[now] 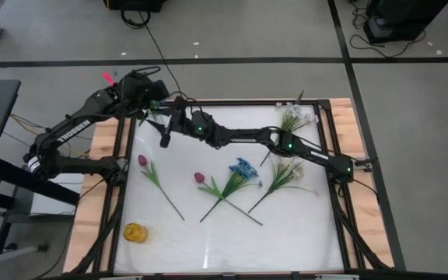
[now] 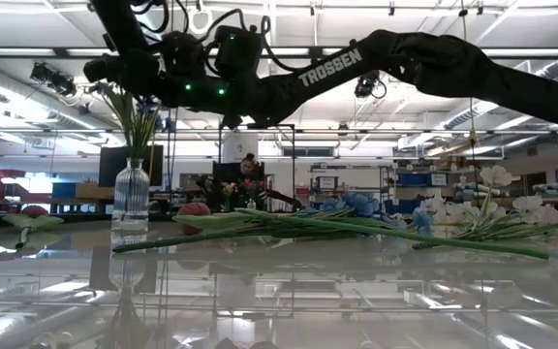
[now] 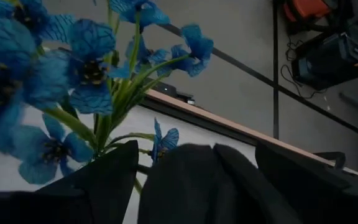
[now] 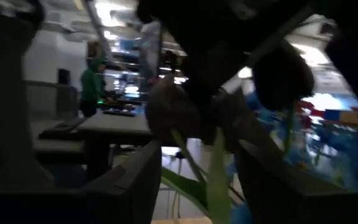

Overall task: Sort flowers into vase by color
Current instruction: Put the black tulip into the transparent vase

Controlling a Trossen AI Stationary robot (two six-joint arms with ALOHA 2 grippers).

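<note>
High view: both arms meet at the far left corner of the table (image 1: pixel 286 233). Left gripper (image 1: pixel 152 105) sits over that corner, right gripper (image 1: pixel 166 128) reaches across from the right side and ends just beside it. Can't read either set of fingers from above. Flowers on the white top: pink tulip (image 1: pixel 142 161) left of centre, second pink tulip (image 1: pixel 199 177) mid-table, blue flower (image 1: pixel 243 167) right beside it with stems crossing, white spray (image 1: pixel 286 171) to the right, another white spray (image 1: pixel 294 117) at the far right corner. Small yellow object (image 1: pixel 134 232) near the front left.

Low view: clear glass vase (image 2: pixel 131 199) stands upright at the left, green stems rising out of it into the two grippers overhead, blooms hidden by them. Right arm (image 2: pixel 376 63) comes in from the right. The other flowers lie flat on the table, blue flower (image 2: pixel 361 204) and white spray (image 2: pixel 497 176) to the right of the vase.

Left wrist view: blue blooms (image 3: pixel 79 56) close up, stems running down between the left fingers (image 3: pixel 104 180). Fingers stand apart; can't tell if they touch the stems.

Right wrist view: green leaves and a stem between the right fingers (image 4: pixel 135 180), which are spread. Contact unclear. A person (image 4: pixel 94 84) in green stands at a bench in the room behind.
</note>
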